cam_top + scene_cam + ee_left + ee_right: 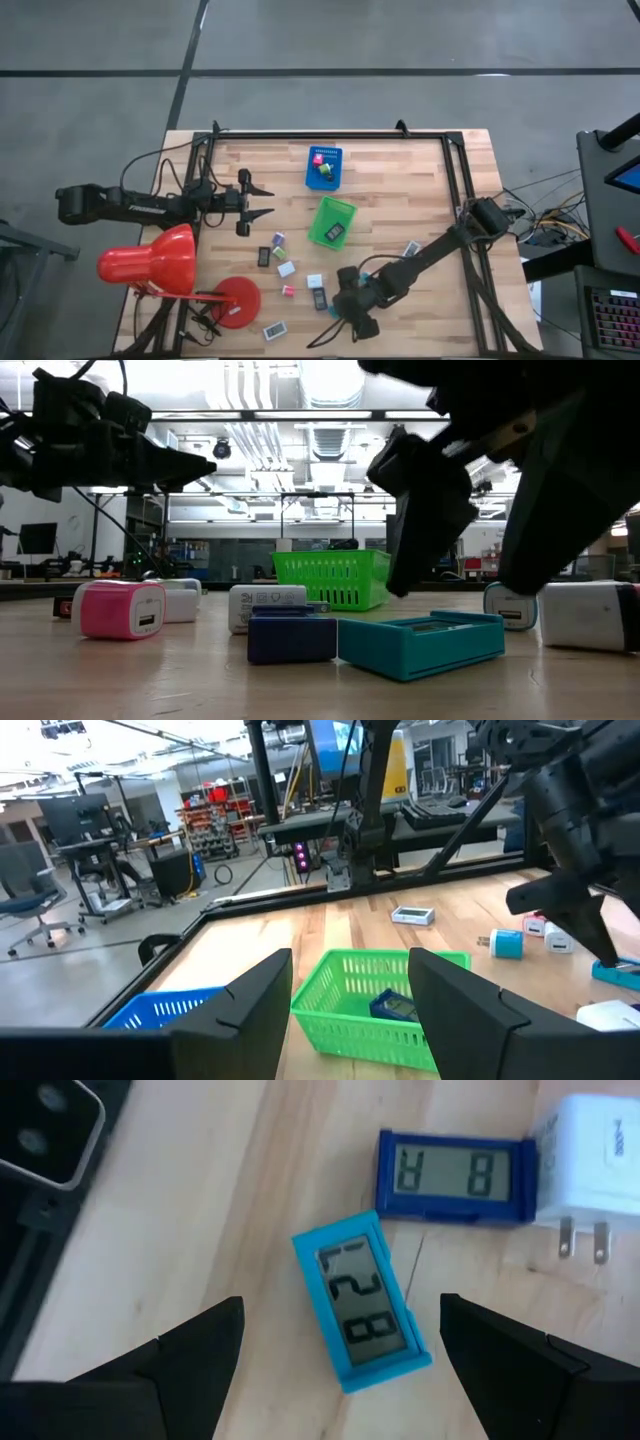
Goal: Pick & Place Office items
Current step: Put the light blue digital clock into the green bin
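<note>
Right hand hovers with its two fingers spread wide apart, gripping nothing, straddling from above a small teal flat rectangular clock with a grey digit screen that lies flat on the wooden counter. Just beyond it lies one dark blue flat clock of the same shape, and touching that one's end is one white plug-in charger cube with two metal prongs. From the overhead camera the right hand sits near the counter's front edge, its dark arm stretching diagonally from the right side.

Around it loose office items lie scattered on the counter: I count roughly ten small pieces, among them one pink cube and several white ones. One green rectangular plastic basket holds one dark flat piece, and one blue rectangular plastic basket holds a pink and a green piece.

Left hand is held level above the counter to the left of the baskets, fingers parted and empty. One red desk lamp with a round base stands at the front left corner.
</note>
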Tool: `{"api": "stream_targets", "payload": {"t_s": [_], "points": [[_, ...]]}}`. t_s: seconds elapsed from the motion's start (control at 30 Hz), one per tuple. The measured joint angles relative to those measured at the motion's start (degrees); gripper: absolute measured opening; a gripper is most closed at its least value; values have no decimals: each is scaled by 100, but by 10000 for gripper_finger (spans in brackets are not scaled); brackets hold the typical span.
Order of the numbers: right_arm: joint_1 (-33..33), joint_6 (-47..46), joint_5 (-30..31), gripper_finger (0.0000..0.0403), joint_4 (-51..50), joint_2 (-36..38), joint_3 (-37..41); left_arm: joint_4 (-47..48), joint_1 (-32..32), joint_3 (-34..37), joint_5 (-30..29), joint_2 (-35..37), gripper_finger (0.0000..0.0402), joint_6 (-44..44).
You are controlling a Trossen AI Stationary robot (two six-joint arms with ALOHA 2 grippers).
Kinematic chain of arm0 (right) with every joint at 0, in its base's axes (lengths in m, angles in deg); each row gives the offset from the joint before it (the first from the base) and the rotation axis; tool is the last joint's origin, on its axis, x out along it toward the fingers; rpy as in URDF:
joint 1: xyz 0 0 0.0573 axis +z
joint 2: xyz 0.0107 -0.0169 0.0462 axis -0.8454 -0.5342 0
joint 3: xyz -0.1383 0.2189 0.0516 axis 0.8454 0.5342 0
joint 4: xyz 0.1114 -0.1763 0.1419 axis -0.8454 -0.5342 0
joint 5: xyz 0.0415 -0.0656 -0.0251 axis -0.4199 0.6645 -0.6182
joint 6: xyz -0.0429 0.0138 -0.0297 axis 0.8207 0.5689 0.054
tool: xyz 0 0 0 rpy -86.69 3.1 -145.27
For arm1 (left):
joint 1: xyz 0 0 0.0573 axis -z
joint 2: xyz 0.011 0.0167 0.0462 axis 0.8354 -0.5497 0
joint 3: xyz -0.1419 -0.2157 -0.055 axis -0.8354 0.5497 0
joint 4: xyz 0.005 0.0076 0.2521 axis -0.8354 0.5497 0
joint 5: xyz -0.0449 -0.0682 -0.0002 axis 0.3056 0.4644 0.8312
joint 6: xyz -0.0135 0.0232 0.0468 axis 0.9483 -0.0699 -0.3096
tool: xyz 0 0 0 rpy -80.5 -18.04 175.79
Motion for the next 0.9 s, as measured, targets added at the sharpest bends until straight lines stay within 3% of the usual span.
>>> {"api": "stream_targets", "payload": {"t_s": [0.9], "points": [[-87,137,-18,326,156,-105,31,-3,4,0,15,4,204,2]]}}
